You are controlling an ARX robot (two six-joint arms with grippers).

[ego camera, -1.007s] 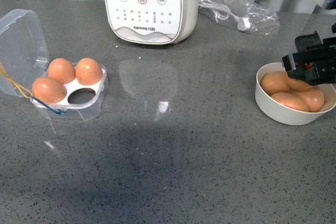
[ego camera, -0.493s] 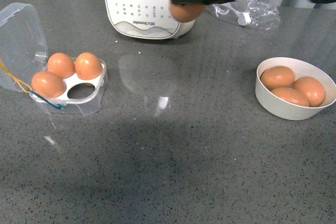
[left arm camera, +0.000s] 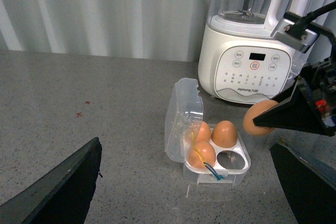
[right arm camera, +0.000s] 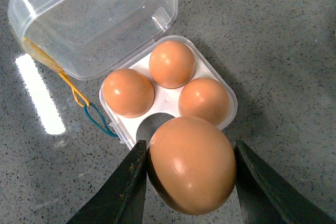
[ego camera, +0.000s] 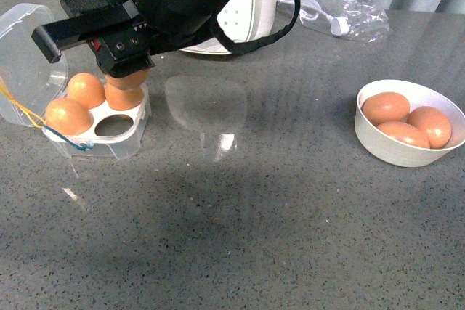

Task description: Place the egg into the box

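Fourth egg (right arm camera: 191, 166) clamped between right fingers (right arm camera: 123, 195), hanging above box (ego camera: 109, 147) by empty slot, near left edge of bench (ego camera: 254, 237). Three slots filled, lid open. Remaining: lower, release. Idle left fingers (left arm camera: 63, 187) apart. Three more in bowl (ego camera: 392, 154), right edge.

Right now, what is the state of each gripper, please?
Left gripper: open, holding nothing.
Right gripper: closed on the egg.

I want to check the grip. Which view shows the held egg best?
Right wrist view: the egg sits large between the right gripper's fingers. Left wrist view shows it small, side-on; in the front view the gripper hides most of it.
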